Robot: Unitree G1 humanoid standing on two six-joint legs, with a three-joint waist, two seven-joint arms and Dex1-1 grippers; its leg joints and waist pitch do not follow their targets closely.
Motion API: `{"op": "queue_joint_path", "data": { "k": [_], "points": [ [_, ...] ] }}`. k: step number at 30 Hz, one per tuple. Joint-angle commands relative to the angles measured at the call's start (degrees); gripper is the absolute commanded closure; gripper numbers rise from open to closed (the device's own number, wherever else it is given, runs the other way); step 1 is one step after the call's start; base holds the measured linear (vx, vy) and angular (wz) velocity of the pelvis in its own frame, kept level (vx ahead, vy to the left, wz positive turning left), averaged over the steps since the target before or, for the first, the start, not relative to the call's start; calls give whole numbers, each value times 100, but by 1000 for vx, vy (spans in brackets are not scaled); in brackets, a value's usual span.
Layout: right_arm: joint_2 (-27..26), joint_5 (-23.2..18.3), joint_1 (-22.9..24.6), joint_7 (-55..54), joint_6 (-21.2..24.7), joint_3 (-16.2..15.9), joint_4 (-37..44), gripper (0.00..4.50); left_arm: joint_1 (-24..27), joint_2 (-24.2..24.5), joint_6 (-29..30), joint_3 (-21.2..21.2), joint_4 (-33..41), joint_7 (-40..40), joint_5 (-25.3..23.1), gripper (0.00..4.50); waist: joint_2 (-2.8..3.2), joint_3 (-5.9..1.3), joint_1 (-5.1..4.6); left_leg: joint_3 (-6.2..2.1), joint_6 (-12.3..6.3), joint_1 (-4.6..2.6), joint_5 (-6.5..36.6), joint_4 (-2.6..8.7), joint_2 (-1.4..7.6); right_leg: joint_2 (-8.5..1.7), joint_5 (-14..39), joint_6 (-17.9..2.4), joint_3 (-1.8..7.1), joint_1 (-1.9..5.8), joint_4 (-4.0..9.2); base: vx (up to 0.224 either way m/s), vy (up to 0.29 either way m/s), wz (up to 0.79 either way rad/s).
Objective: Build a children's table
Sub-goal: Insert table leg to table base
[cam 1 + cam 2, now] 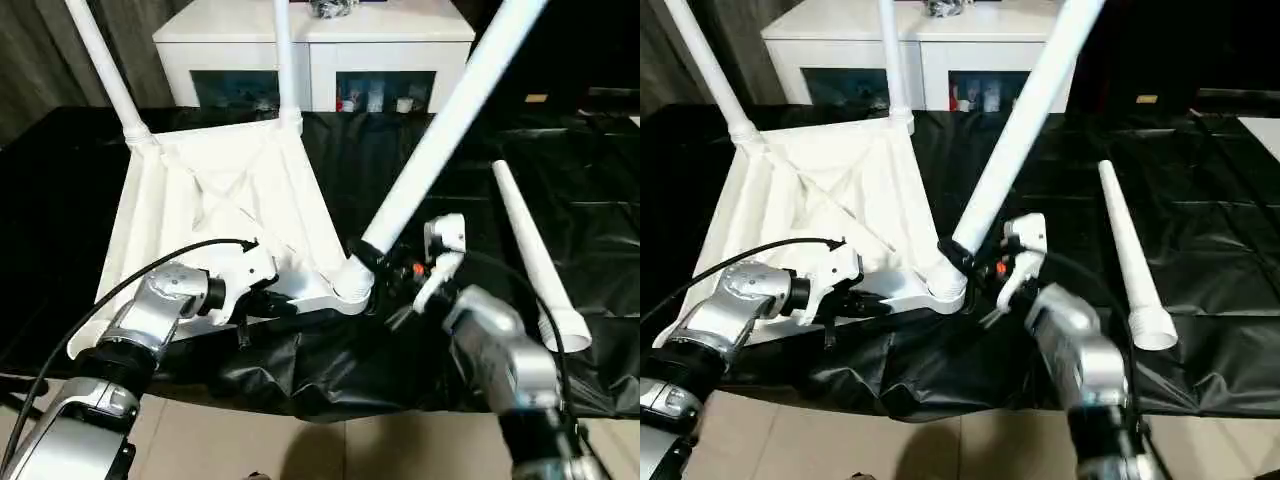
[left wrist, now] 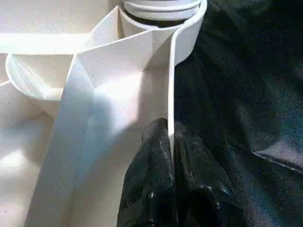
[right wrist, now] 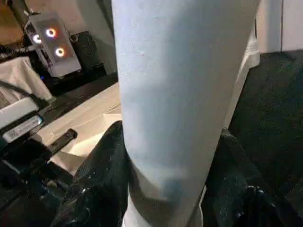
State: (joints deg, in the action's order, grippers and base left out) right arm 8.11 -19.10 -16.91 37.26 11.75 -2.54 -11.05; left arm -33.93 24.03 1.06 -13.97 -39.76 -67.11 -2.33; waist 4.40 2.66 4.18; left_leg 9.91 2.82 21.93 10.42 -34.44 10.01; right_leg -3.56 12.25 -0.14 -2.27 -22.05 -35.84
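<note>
Three legs are up on the overturned white tabletop (image 1: 215, 200), and the fourth leg (image 1: 535, 265) lies loose on the black-covered table (image 1: 600, 150), off to the right, wide end toward the near edge. The top lies ribbed side up so its corner sockets face the ceiling, which is why the legs rise from it. Two legs stand at the far corners; the third leg (image 1: 445, 125) leans steeply to the right out of the near right socket (image 1: 350, 285), so by my read it is not yet seated straight.

Left gripper (image 2: 171, 142) is pinched tight on the thin near rim of the top, one black finger (image 2: 151, 165) inside the wall, the other outside, just short of that socket: a bracing hold, I'd say, to stop the top sliding. Right gripper (image 3: 170, 156) is clasped around the leaning leg just above the socket, fingers on either flank, placed low to steer the foot home.
</note>
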Motion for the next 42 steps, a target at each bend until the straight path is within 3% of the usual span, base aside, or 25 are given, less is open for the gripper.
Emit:
{"op": "queue_joint_path", "data": {
  "k": [1, 3, 4, 5, 6, 7, 8, 9, 10, 11, 13, 14, 16, 17, 20, 27, 30, 33, 36, 40, 42],
  "points": [
    [213, 501, 291, -46, 235, -348, -174, 268, -133, 100, -56, 166, -10, 189, 49, 450, 63, -355, 10, -142, 58, -118, 1535, 475, 299, -479, 240, -1462, 234, 227, 407, 0, 0, 0],
    [267, 546, 293, 12, 282, -451, -109, 268, -145, 93, -65, 149, -22, 181, 42, 450, 69, -351, 5, -145, 62, -122, 1580, 481, 303, -484, 385, -1430, 240, 224, 420, 0, 0, 0],
    [413, 642, 245, 165, 417, -674, -12, 268, -158, 84, -98, 107, -31, 183, 3, 450, -4, -341, -17, -139, 63, -118, 1614, 496, 308, -476, 479, -1415, 242, 224, 437, 0, 0, 0],
    [499, 706, 210, 246, 486, -787, 20, 268, -155, 76, -99, 92, -26, 186, -7, 450, -18, -341, -18, -139, 53, -119, 1583, 493, 307, -470, 536, -1390, 244, 226, 435, 0, 0, 0],
    [566, 753, 182, 307, 537, -860, 28, 268, -151, 66, -94, 80, -18, 187, -14, 450, 8, -337, -17, -147, 55, -120, 1572, 492, 308, -480, 573, -1388, 245, 225, 429, 0, 0, 0],
    [623, 800, 149, 369, 563, -924, 24, 268, -142, 62, -96, 67, -11, 183, -22, 450, -18, -334, -37, -138, 34, -123, 1605, 493, 308, -474, 678, -1380, 248, 212, 441, 0, 0, 0],
    [656, 830, 130, 409, 576, -963, 21, 268, -136, 61, -99, 59, -6, 180, -29, 450, -5, -334, -38, -141, 33, -124, 1614, 493, 307, -480, 721, -1373, 250, 212, 443, 0, 0, 0],
    [711, 865, 77, 480, 640, -1021, 20, 268, -127, 56, -109, 47, -3, 181, -39, 450, -81, -330, -56, -129, 5, -116, 1605, 493, 310, -484, 777, -1360, 260, 212, 466, 0, 0, 0],
    [775, 912, 2, 552, 716, -1089, 3, 268, -113, 52, -118, 36, 5, 183, -48, 450, -85, -334, -48, -128, -21, -115, 1547, 488, 312, -495, 794, -1359, 265, 209, 463, 0, 0, 0],
    [901, 984, -130, 693, 853, -1207, -36, 268, -94, 35, -121, 21, 23, 190, -55, 450, -140, -332, -59, -123, -47, -114, 1507, 490, 313, -482, 837, -1347, 257, 206, 465, 0, 0, 0],
    [982, 1026, -227, 798, 931, -1276, -83, 268, -81, 25, -113, 14, 45, 193, -54, 450, -82, -334, -49, -127, -74, -118, 1440, 480, 318, -483, 810, -1349, 261, 196, 453, 0, 0, 0],
    [989, 1030, -235, 807, 936, -1281, -88, 268, -80, 24, -112, 14, 47, 193, -54, 450, -111, -334, -57, -129, -79, -106, 1420, 482, 318, -485, 778, -1348, 259, 201, 445, 0, 0, 0],
    [1061, 1050, -408, 901, 1057, -1363, -209, 268, -71, 29, -125, 15, 51, 188, -53, 450, -112, -332, -59, -129, -65, -115, 1449, 488, 318, -482, 800, -1342, 257, 193, 453, 0, 0, 0],
    [1100, 1094, -633, 976, 1137, -1430, -424, 268, -59, 34, -135, 14, 59, 185, -57, 450, -151, -336, -67, -127, -65, -121, 1485, 483, 315, -490, 873, -1365, 257, 193, 447, 0, 0, 0],
    [1111, 1109, -885, 1185, 1260, -1502, -672, 268, -33, 24, -114, 3, 110, 173, -58, 450, -150, -318, -73, -121, -22, -130, 1603, 490, 320, -492, 1121, -1339, 269, 169, 480, 0, 0, 0],
    [1091, 1161, -1300, 1516, 1530, -1654, -1290, 268, 45, -2, -40, -14, 247, 131, -26, 450, -212, -330, -80, -123, 50, -148, 1699, 508, 332, -484, 1070, -1341, 265, 158, 472, 0, 0, 0],
    [990, 1166, -1470, 1423, 1606, -1574, -1756, 268, 73, 1, -9, -10, 292, 130, -19, 450, -246, -328, -86, -124, 66, -139, 1715, 515, 330, -489, 1054, -1344, 266, 163, 467, 0, 0, 0],
    [918, 1266, -1489, 1278, 1549, -1544, -2060, 268, 90, 7, -2, -9, 309, 133, -14, 450, -247, -294, -103, -135, 156, -161, 2026, 545, 331, -505, 1577, -1255, 274, 136, 516, 0, 0, 0],
    [885, 1296, -1382, 1275, 1539, -1583, -2100, 268, 110, 13, 19, -6, 327, 132, -5, 450, -249, -256, -115, -175, 305, -211, 2512, 585, 335, -517, 2324, -1039, 281, 95, 590, 0, 0, 0],
    [880, 1306, -1264, 1347, 1547, -1662, -2065, 268, 126, 18, 67, -5, 349, 84, 18, 450, -240, -267, -125, -189, 393, -269, 2774, 609, 340, -513, 2414, -970, 290, 64, 632, 0, 0, 0],
    [881, 1286, -1229, 1429, 1556, -1681, -2071, 268, 132, 22, 79, -3, 358, 71, 25, 450, -238, -247, -135, -208, 399, -267, 2862, 654, 339, -503, 2418, -947, 281, 89, 641, 0, 0, 0]
  ]
}}
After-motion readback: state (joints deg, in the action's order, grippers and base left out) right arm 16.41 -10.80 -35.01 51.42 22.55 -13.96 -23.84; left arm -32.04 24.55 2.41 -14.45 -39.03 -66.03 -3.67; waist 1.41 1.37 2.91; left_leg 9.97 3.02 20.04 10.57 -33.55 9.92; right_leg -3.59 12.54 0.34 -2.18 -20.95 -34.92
